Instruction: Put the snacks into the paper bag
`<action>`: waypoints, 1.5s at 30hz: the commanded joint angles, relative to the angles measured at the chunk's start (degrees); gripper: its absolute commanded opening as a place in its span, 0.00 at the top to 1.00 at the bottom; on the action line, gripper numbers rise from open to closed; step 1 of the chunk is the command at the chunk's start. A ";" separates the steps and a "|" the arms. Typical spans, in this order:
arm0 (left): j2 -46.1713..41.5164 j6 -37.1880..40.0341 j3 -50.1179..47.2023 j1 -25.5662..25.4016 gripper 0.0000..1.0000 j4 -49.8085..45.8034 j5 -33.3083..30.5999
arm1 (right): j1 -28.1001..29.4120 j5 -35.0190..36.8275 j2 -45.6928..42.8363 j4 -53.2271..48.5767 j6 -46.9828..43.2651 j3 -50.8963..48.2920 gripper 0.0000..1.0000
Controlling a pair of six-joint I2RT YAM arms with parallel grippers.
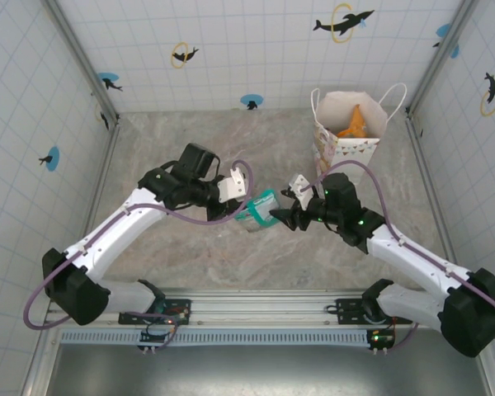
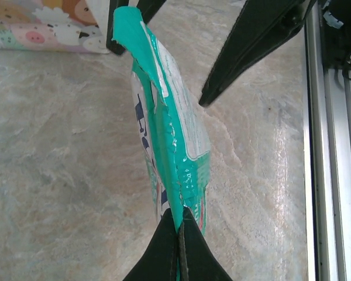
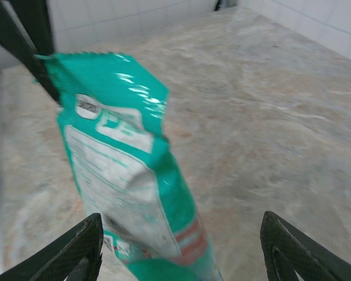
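Near edge: both arm bases are sitting at the metal rail (image 1: 256, 307), with the arms reaching inward over the marble table (image 1: 173, 256).

Mid-table: the two pincers are meeting nose to nose. The left gripper (image 1: 241, 208) is pinching the teal-white packet (image 1: 261, 209). In the left wrist view its two black fingers (image 2: 164, 252) are pressing together on the packet's (image 2: 175, 146) sealed edge, and the packet is extending straight away from the left gripper (image 2: 178, 234).

The right gripper (image 1: 279, 216) is standing spread. In its own wrist view the right gripper (image 3: 181, 219) is straddling the packet (image 3: 128, 170), whose body is rising between the fingers (image 3: 64, 257), just beside the one at picture-left and well apart from the other. No squeeze is showing from this side. Whether the packet's low corner is touching the table, I cannot tell.

Far right: the paper bag (image 1: 346, 150) is standing upright near the back wall, mouth open, rope handles up, with an orange packet (image 1: 356, 122) lying inside. The bag is sitting close behind the right gripper, well apart only from the left one. Its patterned side (image 2: 41, 26) is showing beyond the packet in the left wrist view.
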 commanded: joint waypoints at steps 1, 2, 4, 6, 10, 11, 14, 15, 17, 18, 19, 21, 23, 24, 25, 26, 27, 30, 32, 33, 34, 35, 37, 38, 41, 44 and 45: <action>-1.26 3.26 0.06 -0.51 1.00 3.95 3.47 | -0.41 -12.14 1.78 0.54 -1.23 2.97 0.28; -1.26 3.11 0.13 -0.51 1.00 4.06 3.56 | -0.40 -13.48 2.45 0.16 -1.15 3.28 0.28; -1.17 2.75 0.16 -0.58 1.00 4.50 3.55 | -0.32 -15.09 3.73 -0.92 -1.23 3.83 0.29; -1.25 2.48 0.07 -0.60 1.00 5.17 3.22 | -0.32 -15.35 4.70 -1.59 -1.17 4.03 0.31; -1.44 1.06 0.07 -0.61 1.00 6.66 1.38 | -0.32 -14.74 5.12 -1.95 -1.12 3.81 0.45; -1.43 0.61 0.17 -0.60 1.00 6.87 0.91 | -0.28 -13.95 4.97 -2.07 -1.02 3.79 0.51; -1.38 -0.66 0.36 -0.60 1.00 7.50 -0.17 | -0.56 -11.15 3.93 -2.19 -0.71 3.62 0.67; -1.50 -1.08 0.29 -0.60 1.00 7.81 -0.51 | -0.71 -10.59 3.41 -2.10 -0.49 3.55 0.71; -1.68 -2.25 0.03 -0.66 1.00 8.65 -1.38 | -1.12 -10.14 2.47 -2.05 0.31 3.59 0.78; -1.66 -2.88 -0.15 -0.66 0.99 9.21 -2.03 | -1.36 -9.88 1.94 -1.89 0.82 3.59 0.81; -1.86 -3.87 -0.42 -0.60 0.93 10.02 -2.82 | -1.59 -9.48 1.23 -1.70 1.26 3.58 0.84; -2.13 -6.19 -1.11 -0.63 0.74 12.07 -4.53 | -1.96 -8.58 -0.35 -1.36 1.89 3.51 0.88; -2.61 -9.67 -1.93 -0.60 0.45 14.54 -6.28 | -2.38 -6.75 -2.35 -0.99 2.84 3.57 0.89; -2.90 -11.33 -2.44 -0.64 0.40 15.95 -7.07 | -2.71 -5.79 -3.25 -0.97 3.51 3.68 0.90; -3.29 -13.41 -3.12 -0.60 0.33 17.76 -8.14 | -3.02 -4.32 -4.35 -0.98 4.29 3.92 0.91; -3.69 -15.38 -3.98 -0.60 0.29 19.63 -9.82 | -3.54 -2.35 -5.54 -0.98 5.37 4.23 0.91; -4.01 -17.28 -4.73 -0.61 0.26 21.44 -11.41 | -3.85 -0.16 -6.52 -0.97 6.54 4.58 0.91; -4.34 -23.13 -6.98 -0.62 0.19 26.40 -16.59 | -5.24 5.42 -9.45 -0.90 9.14 6.26 0.91; -4.09 -27.28 -8.52 -0.61 0.16 29.56 -18.78 | -6.17 8.12 -11.12 -0.70 10.30 7.91 0.91; -3.78 -28.86 -9.14 -0.60 0.16 30.75 -19.25 | -6.50 9.30 -11.66 -0.66 10.65 8.83 0.91; -3.36 -30.12 -9.59 -0.60 0.16 31.77 -19.48 | -6.94 10.95 -12.13 -0.83 11.14 10.01 0.91; -2.76 -31.86 -9.99 -0.60 0.15 32.72 -19.89 | -7.38 12.98 -12.45 -0.88 11.92 11.18 0.91; -1.44 -34.84 -10.47 -0.62 0.14 34.31 -20.59 | -8.38 16.99 -12.82 -1.00 13.15 13.56 0.92; -0.88 -35.85 -10.46 -0.60 0.14 34.73 -20.75 | -8.89 18.73 -12.97 -0.94 13.67 14.52 0.92; 1.25 -38.60 -10.35 -0.60 0.14 35.80 -20.19 | -10.39 24.10 -13.39 0.35 14.67 17.14 0.93; 2.72 -40.19 -10.22 -0.67 0.14 36.52 -19.43 | -11.43 29.25 -13.38 2.84 14.55 19.24 0.92; 2.99 -40.56 -10.08 -0.67 0.14 36.58 -19.25 | -11.65 30.88 -13.08 3.12 14.46 19.81 0.92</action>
